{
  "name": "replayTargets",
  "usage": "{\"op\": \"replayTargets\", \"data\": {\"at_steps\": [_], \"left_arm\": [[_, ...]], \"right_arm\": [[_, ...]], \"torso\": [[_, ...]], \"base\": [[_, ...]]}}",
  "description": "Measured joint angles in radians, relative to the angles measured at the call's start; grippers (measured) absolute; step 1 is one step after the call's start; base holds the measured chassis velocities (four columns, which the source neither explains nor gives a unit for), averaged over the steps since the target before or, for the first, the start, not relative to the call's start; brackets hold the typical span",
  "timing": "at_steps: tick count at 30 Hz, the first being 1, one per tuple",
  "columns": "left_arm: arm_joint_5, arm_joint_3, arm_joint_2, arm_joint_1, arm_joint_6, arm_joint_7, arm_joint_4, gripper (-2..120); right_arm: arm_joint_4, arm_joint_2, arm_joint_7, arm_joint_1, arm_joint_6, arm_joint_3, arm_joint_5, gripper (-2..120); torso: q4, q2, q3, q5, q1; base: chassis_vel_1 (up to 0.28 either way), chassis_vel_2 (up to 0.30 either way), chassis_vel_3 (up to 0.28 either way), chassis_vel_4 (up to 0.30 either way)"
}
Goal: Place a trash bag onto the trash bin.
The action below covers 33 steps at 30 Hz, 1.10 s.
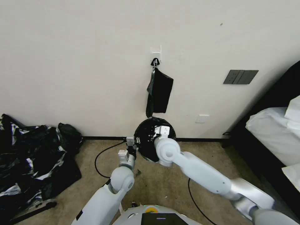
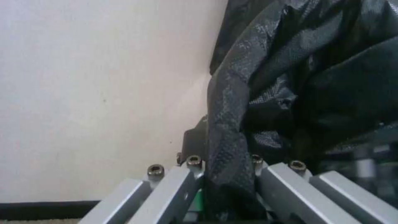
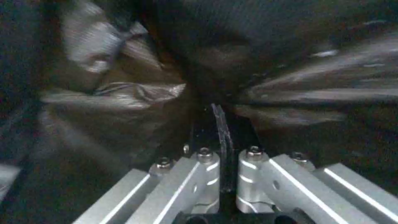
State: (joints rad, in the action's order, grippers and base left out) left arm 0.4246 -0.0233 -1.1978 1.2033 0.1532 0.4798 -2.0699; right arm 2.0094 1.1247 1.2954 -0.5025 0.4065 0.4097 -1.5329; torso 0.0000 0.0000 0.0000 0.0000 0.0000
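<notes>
Head view: at frame centre, against the wall, the trash bag (image 1: 147,137) is spread black over the mouth of the trash bin, whose own surface is hidden by the plastic. Left claw (image 1: 132,144) pinches the bag's edge at its left side; right claw (image 1: 157,131) is pressed together on a fold of film near the top. Above, a bundle of spare bags (image 1: 160,92) hangs from a wall hook (image 1: 155,59). Judged step: seating the bag's hem around the rim; next, pull it down evenly before letting go.
</notes>
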Motion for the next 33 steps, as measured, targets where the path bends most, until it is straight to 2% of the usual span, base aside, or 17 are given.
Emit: {"op": "replayTargets", "data": {"at_steps": [10,26,33], "left_arm": [[-0.042,-0.003,-0.007,0.042,-0.015,-0.031,-0.044,1],[-0.037,-0.025,0.0,0.081,-0.018,-0.039,-0.087,1],[-0.015,-0.014,-0.009,0.086,-0.014,-0.042,-0.1,1]], "right_arm": [[-0.151,0.083,0.028,0.02,-0.028,0.025,0.042,0],[-0.214,0.086,0.032,0.007,-0.041,-0.006,0.052,0],[-0.264,0.11,0.017,-0.004,-0.045,-0.027,0.067,0]], "torso": [[0.0,0.0,0.0,-0.0001,0.0],[-0.0001,0.0,0.0,0.0,0.0],[0.0,0.0,0.0,0.0,0.0]], "base": [[0.0,0.0,0.0,0.0],[0.0,0.0,0.0,0.0],[0.0,0.0,0.0,0.0]]}}
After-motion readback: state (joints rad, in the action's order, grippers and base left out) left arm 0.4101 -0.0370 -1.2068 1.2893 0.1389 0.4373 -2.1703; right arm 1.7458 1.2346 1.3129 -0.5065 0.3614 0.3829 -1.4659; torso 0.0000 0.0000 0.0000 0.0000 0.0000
